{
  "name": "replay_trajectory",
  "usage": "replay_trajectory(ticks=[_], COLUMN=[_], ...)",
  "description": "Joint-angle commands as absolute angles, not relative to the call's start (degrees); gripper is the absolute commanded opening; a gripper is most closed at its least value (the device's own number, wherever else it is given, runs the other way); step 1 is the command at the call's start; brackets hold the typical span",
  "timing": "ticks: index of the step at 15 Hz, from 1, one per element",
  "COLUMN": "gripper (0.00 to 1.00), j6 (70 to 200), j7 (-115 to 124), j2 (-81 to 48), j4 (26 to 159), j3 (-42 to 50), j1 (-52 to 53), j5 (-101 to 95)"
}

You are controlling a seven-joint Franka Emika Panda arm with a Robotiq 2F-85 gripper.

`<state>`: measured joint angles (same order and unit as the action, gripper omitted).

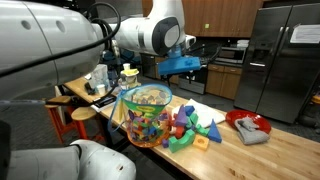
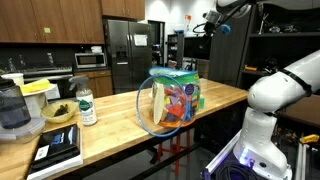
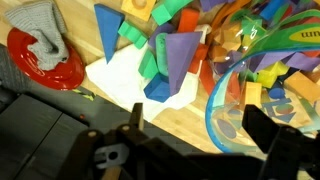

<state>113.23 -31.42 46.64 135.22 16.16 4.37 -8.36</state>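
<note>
My gripper [image 3: 200, 128] is open and empty, and hangs high above the wooden table [image 3: 170, 115]. It also shows in both exterior views [image 1: 178, 68] [image 2: 205, 28]. Below it, between the fingers, is the rim of a clear plastic tub [image 3: 265, 60] full of colourful blocks, seen in both exterior views [image 1: 145, 115] [image 2: 170, 100]. Loose foam blocks [image 3: 160, 55] lie beside the tub on a white sheet [image 3: 120, 75], and show in an exterior view [image 1: 195, 125]. The gripper touches nothing.
A red plate with a grey cloth [image 3: 45, 50] [image 1: 248, 125] lies past the blocks. A bottle [image 2: 86, 105], a bowl [image 2: 57, 113] and a blender [image 2: 12, 105] stand at one table end. A steel fridge [image 1: 280, 60] and a wooden stool [image 1: 75, 110] stand nearby.
</note>
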Motion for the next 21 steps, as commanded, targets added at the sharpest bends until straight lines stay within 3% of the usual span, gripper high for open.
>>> replay_trajectory(ticks=[1, 21], gripper=[1.0, 1.0], j6=[116.93, 118.67], j7=[-34.19, -32.94], j2=[44.97, 43.67], j4=[134.77, 135.2], j3=[16.92, 16.28], j1=[4.25, 2.68], j5=[-8.25, -7.93])
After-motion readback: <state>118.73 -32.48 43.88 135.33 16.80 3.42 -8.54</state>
